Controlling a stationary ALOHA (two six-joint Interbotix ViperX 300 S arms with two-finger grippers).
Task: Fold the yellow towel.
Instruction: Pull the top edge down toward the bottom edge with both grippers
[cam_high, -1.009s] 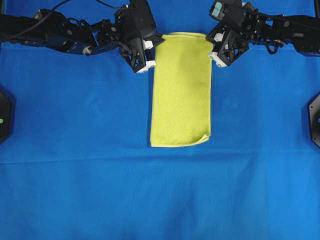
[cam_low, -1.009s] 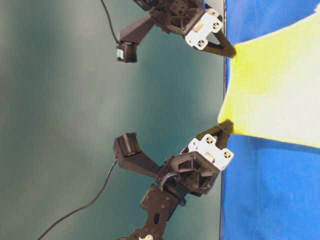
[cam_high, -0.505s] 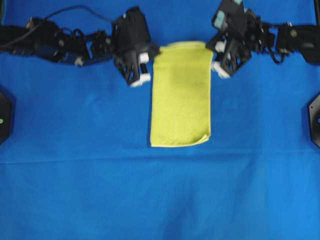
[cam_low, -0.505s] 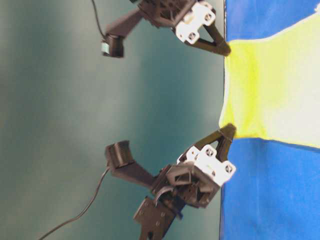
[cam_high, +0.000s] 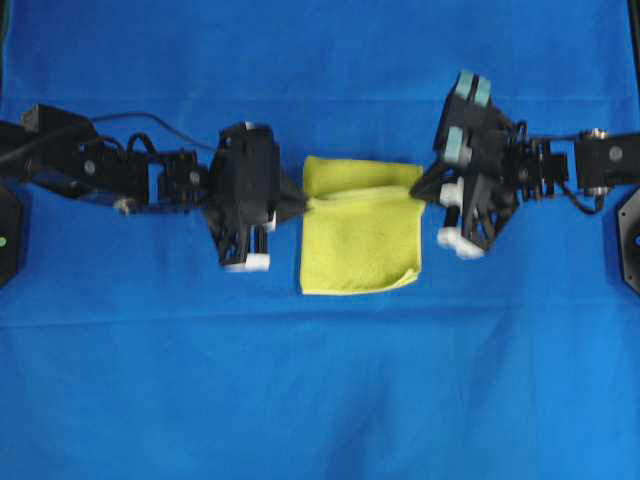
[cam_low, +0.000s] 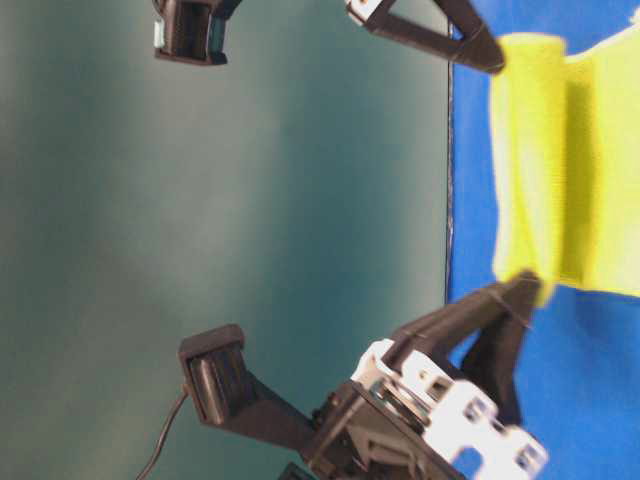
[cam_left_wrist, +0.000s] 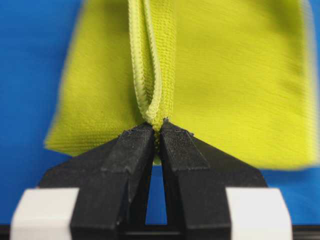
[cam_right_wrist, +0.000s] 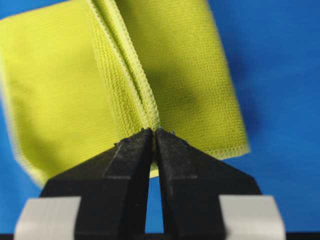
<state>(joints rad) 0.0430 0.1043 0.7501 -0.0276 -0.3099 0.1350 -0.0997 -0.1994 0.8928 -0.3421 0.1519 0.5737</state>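
Note:
The yellow towel (cam_high: 360, 240) lies in the middle of the overhead view as a narrow strip, its far end lifted and doubled back toward the near end. My left gripper (cam_high: 300, 203) is shut on the raised left corner, and the hem (cam_left_wrist: 150, 75) is pinched between its black tips (cam_left_wrist: 157, 125). On the other side my right gripper (cam_high: 425, 190) is shut on the right corner, with towel hem (cam_right_wrist: 135, 80) caught at its tips (cam_right_wrist: 154, 131). In the table-level view the lifted fold (cam_low: 530, 160) hangs between both grippers, above the part still lying flat.
A large blue cloth (cam_high: 300, 400) covers the whole table under the towel. Black fixtures sit at the left edge (cam_high: 8, 235) and right edge (cam_high: 630, 235). A teal wall (cam_low: 200, 200) fills the background of the table-level view.
Both grippers, shut on the towel's far corners, have risen and travelled toward the near edge. They drew the far end over the rest, so the visible towel is now shorter.

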